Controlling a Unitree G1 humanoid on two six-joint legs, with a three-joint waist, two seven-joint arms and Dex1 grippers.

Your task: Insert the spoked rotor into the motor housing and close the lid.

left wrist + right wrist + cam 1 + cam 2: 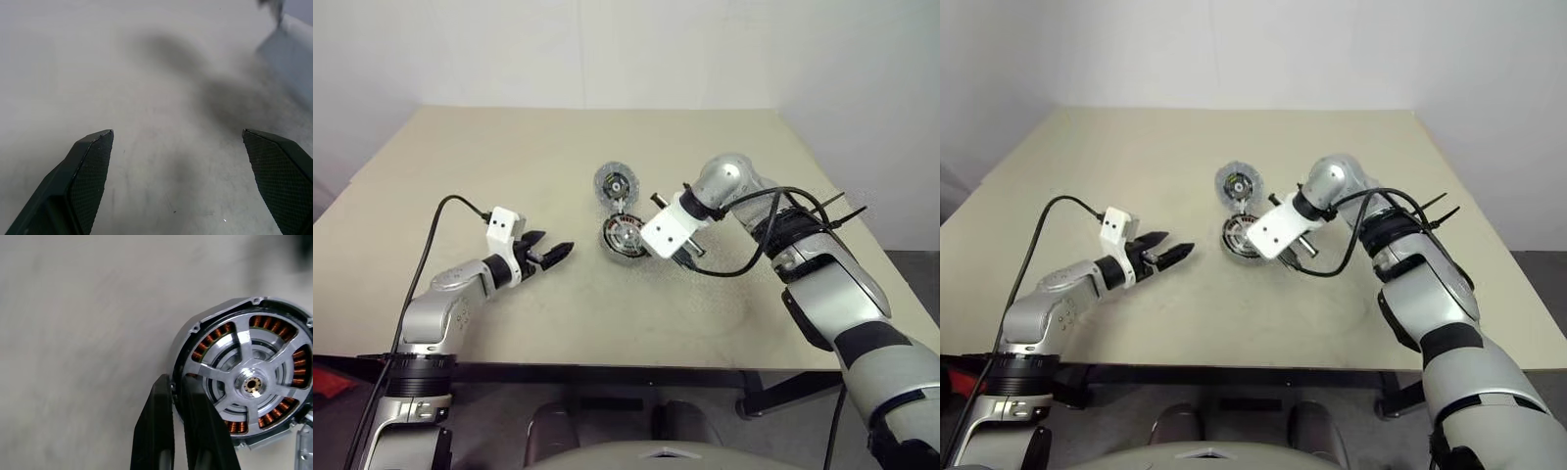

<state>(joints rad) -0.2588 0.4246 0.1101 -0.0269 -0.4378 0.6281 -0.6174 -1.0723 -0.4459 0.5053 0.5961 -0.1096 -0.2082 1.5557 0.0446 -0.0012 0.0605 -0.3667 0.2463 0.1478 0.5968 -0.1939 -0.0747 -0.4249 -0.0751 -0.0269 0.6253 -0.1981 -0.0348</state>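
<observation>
while the right gripper (628, 235) held the motor housing (623, 238) at mid-table in the left eye view, its fingers were hidden behind its white wrist block. the lid (616, 183) was held up off the table (509, 147) just beyond the housing, dark face up, joined to it by a hinge. the left gripper (558, 253) hovered off to the left of the housing, tips aimed toward it, empty.

the left wrist view showed its two fingers (85, 171) spread wide over bare tabletop, nothing between them.

the right wrist view showed the right arm's black fingers (156, 431) pressed together, gripping the housing by its rim. the spoked rotor (252, 382) already sat inside the housing (copper windings showing between the spokes), its axis standing up from the table.

judging from this, the lid is what remains; it lies past the housing, slightly to its left, and would have to come down flat and centred on the rim.
</observation>
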